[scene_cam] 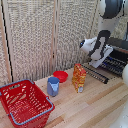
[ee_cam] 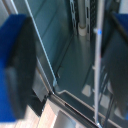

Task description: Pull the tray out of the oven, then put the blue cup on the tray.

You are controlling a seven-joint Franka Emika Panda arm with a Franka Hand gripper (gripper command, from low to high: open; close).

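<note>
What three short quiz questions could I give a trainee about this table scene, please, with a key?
1. True or false: the blue cup stands inside the red basket.
2. What lies between the blue cup and the orange bag? A) red bowl B) a spoon
3. At which appliance is the gripper?

Key: 1 false, it stands on the table beside the basket. 2 A. 3 the oven, whose door hangs open.

My fingers [ee_cam: 17,70] blue-padded; oven [scene_cam: 116,59] black w/ silver; blue cup [scene_cam: 53,86], red basket [scene_cam: 25,104], orange bag [scene_cam: 79,77].
</note>
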